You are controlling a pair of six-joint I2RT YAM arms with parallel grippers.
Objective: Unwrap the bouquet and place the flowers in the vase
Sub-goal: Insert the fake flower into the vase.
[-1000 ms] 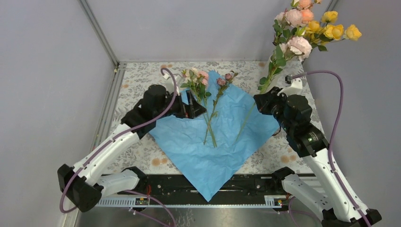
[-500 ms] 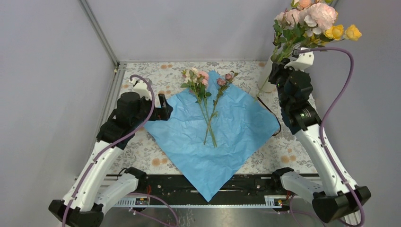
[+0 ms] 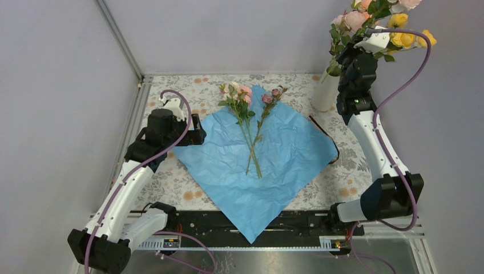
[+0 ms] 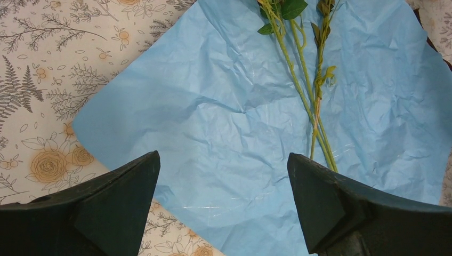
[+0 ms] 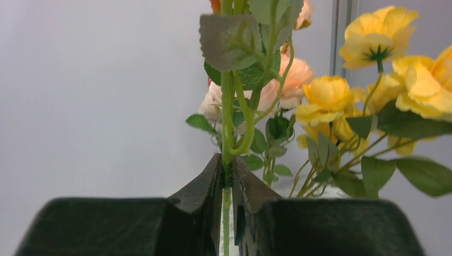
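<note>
- Since the blue wrapping paper lies spread open and flat on the floral tablecloth, I count the unwrapping as done. What looks like a dark ribbon lies loose at its right edge.
- Most of the flowers stand in the vase at the far right corner of the table, with yellow, pink and peach heads crowding above its mouth.
- My right gripper is high above the vase among those blooms. Its jaws are pinched almost together on 1 thin green rose stem, which it holds upright.
- I cannot tell from either view whether that stem's foot is already inside the vase mouth, so I judge this flower as mid-delivery, not yet placed.
- 3 sprays lie on the paper, their stems crossing near the middle and their pink and cream heads pointing to the far edge. These are what is left to move.
- My left gripper hangs near the paper's left corner with its jaws spread as wide as they go and nothing between them.
- By my reckoning the job is well past halfway: 1 stem to release into the vase, then 3 more to fetch and place.
</note>
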